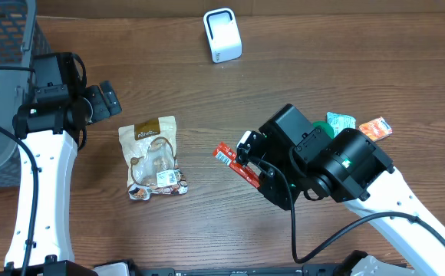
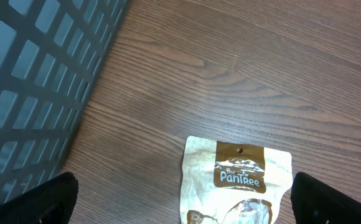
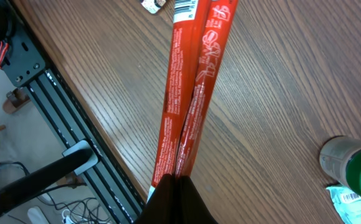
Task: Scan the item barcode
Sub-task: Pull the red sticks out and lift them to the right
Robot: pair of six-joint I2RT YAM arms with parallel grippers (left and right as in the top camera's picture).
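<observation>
Red stick packet (image 3: 190, 93), slim, glossy, in tight right gripper (image 3: 175, 182); left gripper (image 1: 109, 100) wide.

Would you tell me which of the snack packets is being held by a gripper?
The long red stick pack, clamped in the shut right gripper. The brown pouch, the green packet and the orange packet lie loose.
</observation>
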